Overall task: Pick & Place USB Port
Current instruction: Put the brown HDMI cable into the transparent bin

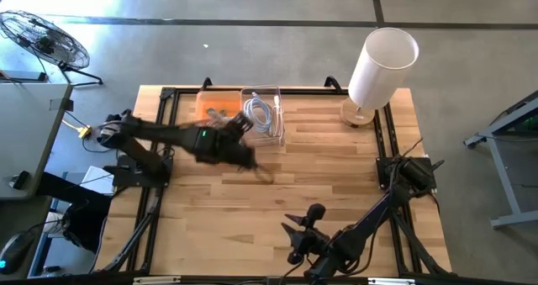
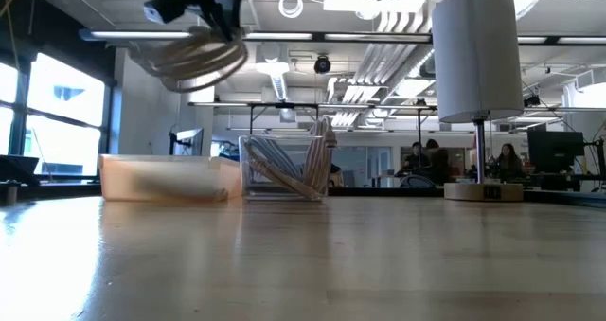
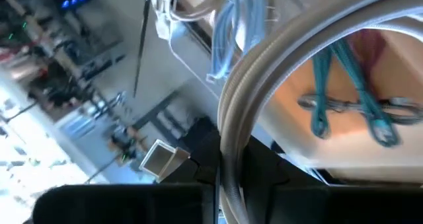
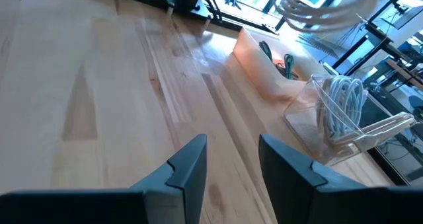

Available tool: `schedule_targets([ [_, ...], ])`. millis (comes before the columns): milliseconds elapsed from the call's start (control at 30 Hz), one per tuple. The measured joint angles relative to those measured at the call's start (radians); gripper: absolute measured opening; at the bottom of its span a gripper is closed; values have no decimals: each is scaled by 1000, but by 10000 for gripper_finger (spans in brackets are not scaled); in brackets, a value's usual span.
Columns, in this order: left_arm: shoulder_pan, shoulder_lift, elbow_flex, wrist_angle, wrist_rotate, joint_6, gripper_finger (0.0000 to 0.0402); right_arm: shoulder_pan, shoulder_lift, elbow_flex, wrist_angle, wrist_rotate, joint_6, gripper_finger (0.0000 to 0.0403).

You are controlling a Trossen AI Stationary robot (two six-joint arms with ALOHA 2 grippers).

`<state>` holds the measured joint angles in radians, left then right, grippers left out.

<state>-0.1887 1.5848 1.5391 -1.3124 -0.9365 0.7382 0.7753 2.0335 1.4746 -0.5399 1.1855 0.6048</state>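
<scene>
A coiled pale cable (image 2: 194, 58) hangs well above the desk (image 1: 277, 201), clamped in the left tool (image 1: 239, 132), whose fingers are closed tight on the loop; in the left wrist view the coil (image 3: 264, 85) arcs across the picture just in front of the tool. From above, the tool sits over the near edge of the two bins at the back of the desk. Below and beside it stands an orange tray (image 1: 212, 107) with teal cables (image 3: 350, 98) lying in it, and touching the tray's side is a clear bin (image 1: 265, 117) holding white cables (image 4: 340, 105). A white lamp (image 1: 378, 66) stands at the back corner on the right arm's side, well apart from the bins. The right tool (image 4: 231, 168) waits well above bare wood near the front edge, its fingers standing apart on nothing. People sit at desks in the room behind.
</scene>
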Motion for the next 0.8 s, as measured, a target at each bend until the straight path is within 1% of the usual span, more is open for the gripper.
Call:
schedule_targets([
  [133, 144, 0, 0, 246, 141, 251, 29, -7, 0, 0, -2, -5, 0, 129],
  [200, 220, -9, 0, 384, 236, 312, 29, -8, 0, 0, -3, -6, 0, 129],
  [267, 300, -14, 1, 514, 340, 324, 29, -8, 0, 0, -3, -6, 0, 129],
  [367, 410, -13, 1, 657, 428, 283, 29, -8, 0, 0, -7, -8, 0, 129],
  [533, 541, -7, 1, 803, 510, 164, 29, -8, 0, 0, -33, -14, 11, 129],
  [567, 561, -3, 1, 830, 542, 133, 29, -8, 0, 0, -47, -13, 23, 129],
  [667, 618, 2, -4, 901, 685, 45, 29, -8, 0, 0, -96, -14, 61, 129],
  [733, 637, 7, -20, 990, 765, 3, 29, -9, 0, 0, -124, -14, 94, 129],
  [800, 657, 8, -46, 1010, 803, -33, 29, -9, 0, 0, -135, -15, 111, 129],
])
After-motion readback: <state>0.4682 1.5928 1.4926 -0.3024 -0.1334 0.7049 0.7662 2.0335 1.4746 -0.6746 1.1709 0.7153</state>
